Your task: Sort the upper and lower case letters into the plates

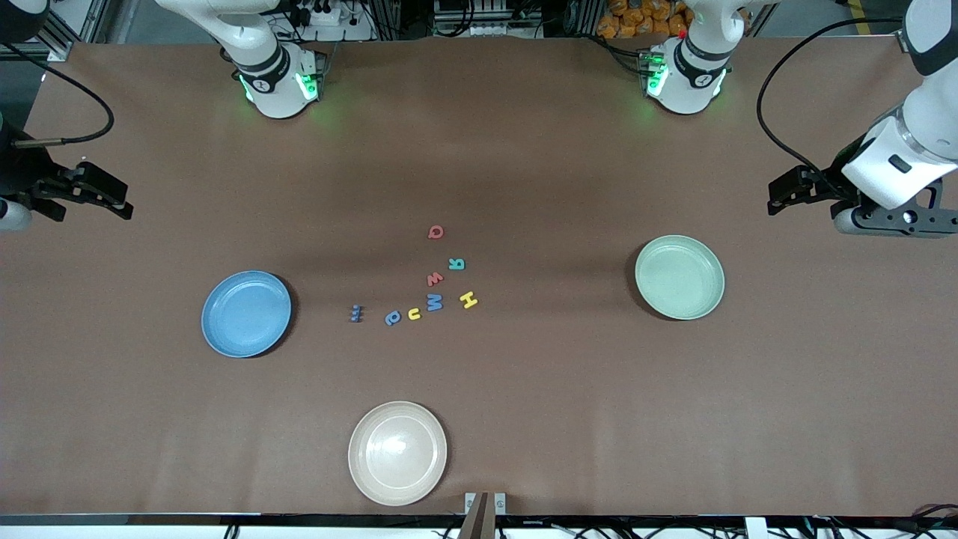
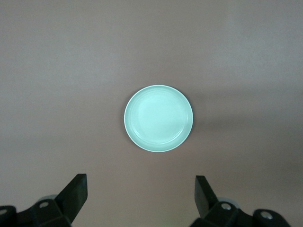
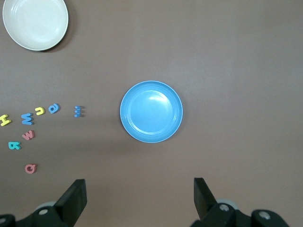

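Reading Q, R, H

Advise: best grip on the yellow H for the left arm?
Come straight down on the yellow H; it lies flat on the table, so no side offers a hold. Close the fingers across its two outer legs. It sits at the cluster's edge toward the left arm's end, with the blue M close beside it. The left claw is open.
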Controlling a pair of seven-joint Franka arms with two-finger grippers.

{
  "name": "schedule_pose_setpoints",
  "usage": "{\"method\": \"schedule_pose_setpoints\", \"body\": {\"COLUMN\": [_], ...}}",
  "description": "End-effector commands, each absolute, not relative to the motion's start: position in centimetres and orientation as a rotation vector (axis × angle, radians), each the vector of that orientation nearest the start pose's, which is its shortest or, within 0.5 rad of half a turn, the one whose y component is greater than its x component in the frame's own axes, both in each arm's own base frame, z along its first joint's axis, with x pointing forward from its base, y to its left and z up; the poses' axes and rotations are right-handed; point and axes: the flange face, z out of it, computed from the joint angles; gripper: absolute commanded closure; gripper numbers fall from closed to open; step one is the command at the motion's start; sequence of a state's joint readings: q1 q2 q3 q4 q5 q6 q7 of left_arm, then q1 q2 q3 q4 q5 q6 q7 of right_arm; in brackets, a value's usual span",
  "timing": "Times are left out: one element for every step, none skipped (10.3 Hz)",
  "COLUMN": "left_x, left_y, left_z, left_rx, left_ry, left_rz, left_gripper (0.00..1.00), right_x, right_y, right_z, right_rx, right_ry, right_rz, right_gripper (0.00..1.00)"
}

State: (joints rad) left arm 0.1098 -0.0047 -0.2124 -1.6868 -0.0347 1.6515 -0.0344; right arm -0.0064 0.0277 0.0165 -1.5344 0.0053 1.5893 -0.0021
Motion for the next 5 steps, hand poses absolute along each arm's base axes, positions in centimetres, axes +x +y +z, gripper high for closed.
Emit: {"method": "schedule_pose_setpoints", "body": {"left_x": [54.48, 54.53, 54.60, 54.47, 54.41], "left_y": [-5.79, -5.63, -5.52, -5.48, -5.80], "left_z": [58.90, 58.82, 58.64, 58.71, 58.95], "left_rx": [-3.158, -3.160, -3.159, -3.138, -3.128], "left_ry": [0.140, 0.116, 0.113, 0.119, 0.134], "left_rz": [0.066, 0.068, 0.075, 0.083, 0.082], "left_gripper": [0.00, 0.00, 0.00, 0.00, 0.00], "right_x": [56.58, 56.62, 56.58, 56.57, 56.62], "right_y": [0.67, 0.67, 0.66, 0.67, 0.67], "right_z": [63.11, 63.02, 63.03, 63.03, 62.95], "right_rx": [-3.140, -3.140, -3.142, -3.140, -3.140], "right_ry": [0.007, 0.007, 0.007, 0.007, 0.007], "right_rz": [-0.041, -0.039, -0.039, -0.039, -0.036], "right_gripper": [0.00, 0.00, 0.00, 0.00, 0.00]}}
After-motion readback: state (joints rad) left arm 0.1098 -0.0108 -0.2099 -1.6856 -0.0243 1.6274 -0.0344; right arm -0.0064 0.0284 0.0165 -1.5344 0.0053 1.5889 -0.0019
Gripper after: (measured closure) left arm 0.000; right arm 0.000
